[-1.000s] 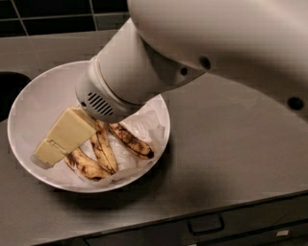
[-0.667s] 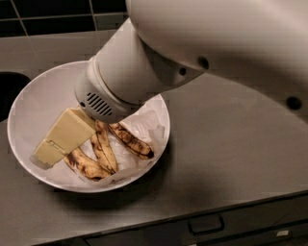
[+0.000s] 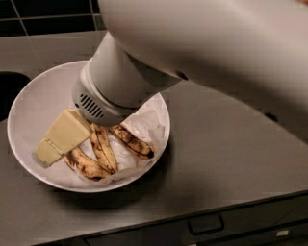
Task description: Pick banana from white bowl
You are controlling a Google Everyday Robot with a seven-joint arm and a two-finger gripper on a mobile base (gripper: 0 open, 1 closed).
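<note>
The white bowl (image 3: 30, 98) is wide and shallow, lined with crumpled white paper (image 3: 147, 120), and sits on the grey counter at the left. A banana (image 3: 103, 151), brown-spotted and in three pieces, lies in the bowl's near half. My gripper (image 3: 54, 145), cream-coloured, reaches down over the bowl at the left. Its tip hangs by the leftmost banana piece. My white arm (image 3: 125, 81) hangs over the bowl and hides its far right part.
The grey counter (image 3: 221, 158) stretches to the right of the bowl. A dark recess (image 3: 9, 91) lies at the left edge. Black tiles (image 3: 48, 14) line the back wall. A drawer handle (image 3: 206, 225) shows below the counter's front edge.
My arm has swung lower and fills more of the upper right. The gripper, bowl and banana stay in about the same places.
</note>
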